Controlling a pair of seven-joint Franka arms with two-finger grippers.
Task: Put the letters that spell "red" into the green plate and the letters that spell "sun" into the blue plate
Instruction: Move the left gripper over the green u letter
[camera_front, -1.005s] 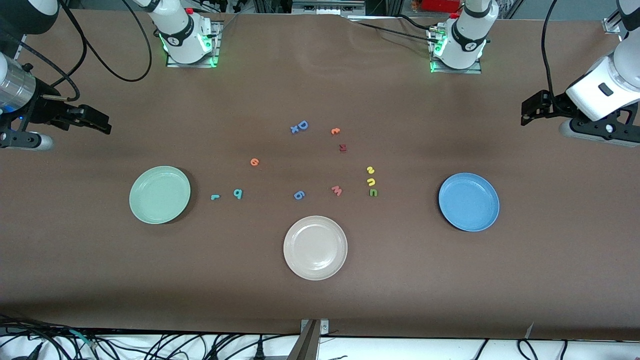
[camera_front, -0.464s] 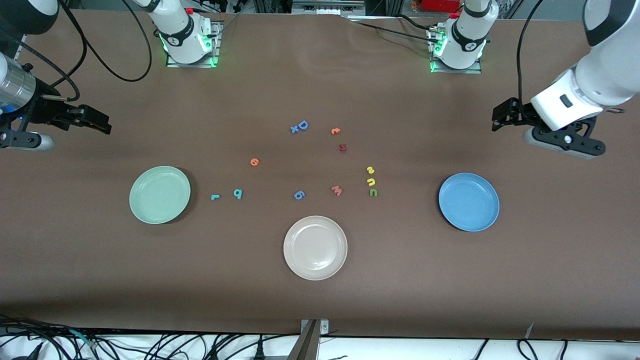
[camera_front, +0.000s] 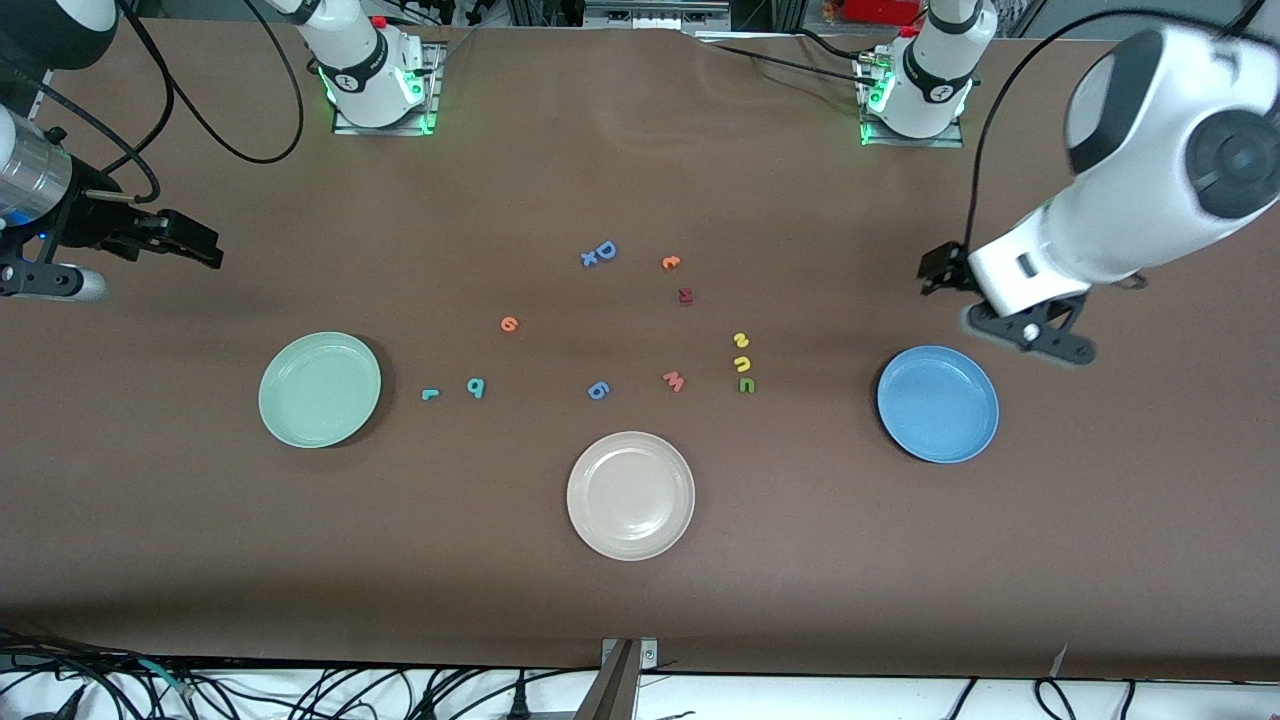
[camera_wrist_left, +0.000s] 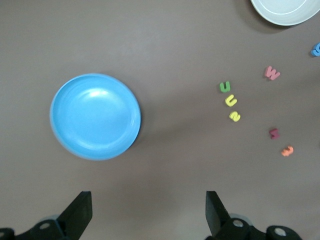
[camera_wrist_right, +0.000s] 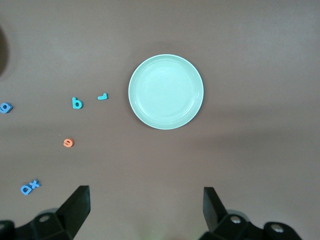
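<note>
The green plate (camera_front: 320, 389) (camera_wrist_right: 166, 91) lies toward the right arm's end. Beside it are the teal "r" (camera_front: 430, 394) (camera_wrist_right: 102, 96), teal "d" (camera_front: 476, 387) (camera_wrist_right: 77, 103) and orange "e" (camera_front: 509, 323) (camera_wrist_right: 68, 143). The blue plate (camera_front: 938, 403) (camera_wrist_left: 95, 116) lies toward the left arm's end. The yellow "s" (camera_front: 741, 340) (camera_wrist_left: 234, 116), yellow "u" (camera_front: 742, 363) (camera_wrist_left: 230, 100) and green "n" (camera_front: 746, 385) (camera_wrist_left: 225, 87) form a short column. My left gripper (camera_front: 934, 269) (camera_wrist_left: 148, 210) hangs open over bare table beside the blue plate's rim. My right gripper (camera_front: 196, 243) (camera_wrist_right: 146, 207) waits open at its table end.
A cream-white plate (camera_front: 631, 495) sits nearest the front camera. Spare letters lie mid-table: a pink "w" (camera_front: 673, 381), a blue round letter (camera_front: 598, 390), blue "D" and "x" (camera_front: 600, 253), a small orange letter (camera_front: 670, 262) and a dark red one (camera_front: 685, 295).
My left arm has swung in from its table end toward the middle, and its gripper now hangs close to the blue plate. The right arm and the letters have not moved.
</note>
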